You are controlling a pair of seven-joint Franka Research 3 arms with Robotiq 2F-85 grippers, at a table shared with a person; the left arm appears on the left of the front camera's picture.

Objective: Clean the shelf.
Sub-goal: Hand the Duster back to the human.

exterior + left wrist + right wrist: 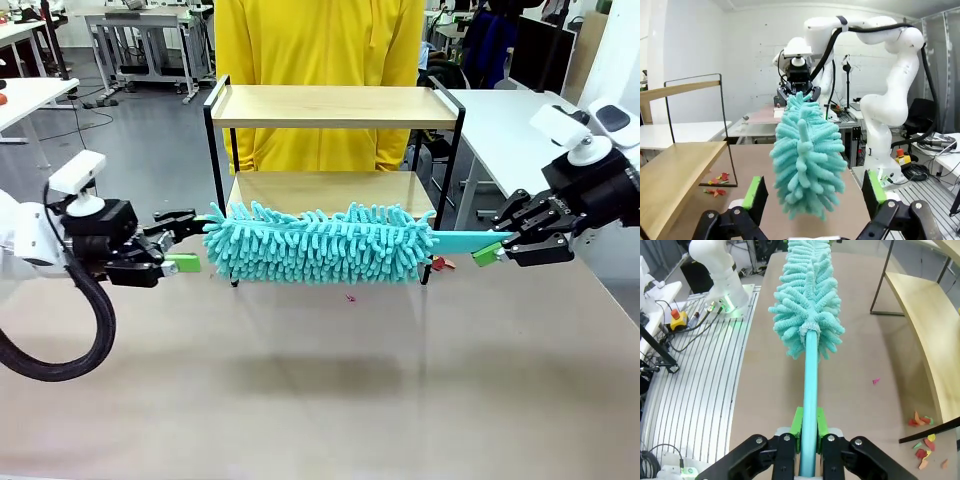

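My right tool (807, 450) pinches the duster (320, 243) handle, my left tool (812, 200) spread wide at its tip, the shelf (335, 105) at twelve o'clock.

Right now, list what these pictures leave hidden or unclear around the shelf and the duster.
- Front view: the fluffy turquoise microfibre duster hides the front edge of the two-tier wood and black metal shelf's lower board.
- Front view: the left claw looks open at the duster's tip; contact unclear.
- Right wrist view: the right claw covers the handle's end.
- Right wrist view: small coloured scraps, too small to identify.
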